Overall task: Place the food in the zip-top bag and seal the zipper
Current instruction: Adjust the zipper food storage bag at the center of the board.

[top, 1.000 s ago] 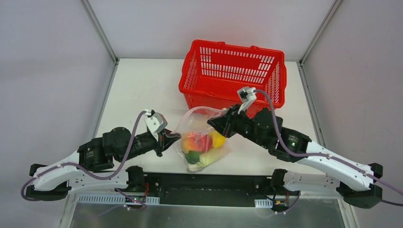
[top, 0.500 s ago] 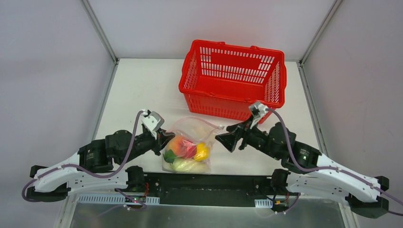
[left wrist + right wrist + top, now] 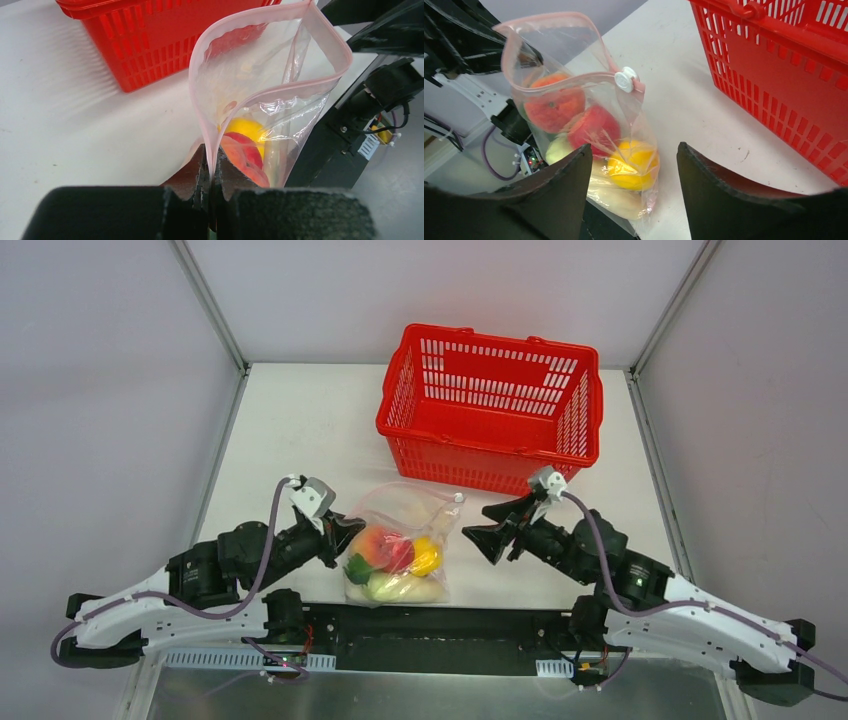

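Note:
The clear zip-top bag hangs from my left gripper near the table's front edge, its mouth open. It holds the food: a peach-orange ball, a red ball, a yellow ball, a white radish and a green leafy piece. My left gripper is shut on the left end of the pinkish zipper. The zipper loops open, with a white slider at its right end. My right gripper is open and empty, just right of the bag.
A red mesh basket stands behind the bag at the back of the table, seemingly empty. The table's front edge with the black arm-mount rail lies right under the bag.
The bag stayed near the front edge. My right gripper let go of the bag's right end, opened and drew back to the right. My left gripper kept its hold.

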Action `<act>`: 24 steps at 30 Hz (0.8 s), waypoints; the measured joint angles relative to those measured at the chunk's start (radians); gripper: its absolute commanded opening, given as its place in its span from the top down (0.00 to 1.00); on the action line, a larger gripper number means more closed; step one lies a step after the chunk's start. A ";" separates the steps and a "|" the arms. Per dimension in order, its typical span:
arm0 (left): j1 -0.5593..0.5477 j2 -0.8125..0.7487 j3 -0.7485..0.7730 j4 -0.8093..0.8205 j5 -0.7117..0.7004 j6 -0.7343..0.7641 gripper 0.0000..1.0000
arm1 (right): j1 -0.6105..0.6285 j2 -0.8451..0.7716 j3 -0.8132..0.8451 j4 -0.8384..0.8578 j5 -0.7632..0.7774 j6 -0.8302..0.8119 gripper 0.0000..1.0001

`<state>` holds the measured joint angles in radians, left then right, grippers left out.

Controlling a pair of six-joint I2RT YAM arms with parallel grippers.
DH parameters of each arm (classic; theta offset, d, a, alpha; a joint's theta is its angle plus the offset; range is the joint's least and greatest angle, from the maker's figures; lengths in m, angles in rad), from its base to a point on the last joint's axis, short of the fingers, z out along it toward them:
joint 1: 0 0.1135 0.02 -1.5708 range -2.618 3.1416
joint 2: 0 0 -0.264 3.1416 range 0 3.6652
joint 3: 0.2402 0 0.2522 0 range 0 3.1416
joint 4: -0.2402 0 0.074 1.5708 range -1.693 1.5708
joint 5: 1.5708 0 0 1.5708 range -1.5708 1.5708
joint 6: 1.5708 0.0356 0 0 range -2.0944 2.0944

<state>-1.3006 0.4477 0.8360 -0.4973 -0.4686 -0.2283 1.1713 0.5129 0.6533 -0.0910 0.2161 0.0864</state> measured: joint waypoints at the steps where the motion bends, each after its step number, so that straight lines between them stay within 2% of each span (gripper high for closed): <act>1: 0.000 -0.014 -0.010 0.008 0.006 0.000 1.00 | 0.000 0.021 -0.002 0.008 -0.006 -0.010 0.37; 7: 0.000 -0.031 -0.018 0.014 0.023 -0.002 1.00 | -0.005 0.161 -0.028 0.118 -0.070 -0.012 0.42; 12: 0.000 -0.017 -0.018 0.014 0.023 -0.008 1.00 | -0.049 0.207 -0.071 0.224 -0.137 0.015 0.43; 18: 0.000 -0.020 -0.018 0.014 0.027 -0.019 1.00 | -0.228 0.199 -0.114 0.321 -0.331 0.089 0.47; 24: 0.000 -0.063 -0.034 0.014 0.046 -0.020 1.00 | -0.352 0.207 -0.148 0.413 -0.552 0.172 0.60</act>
<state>-1.3006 0.3843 0.8024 -0.4828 -0.4225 -0.2485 0.8192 0.7197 0.5053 0.3218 -0.3359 0.2581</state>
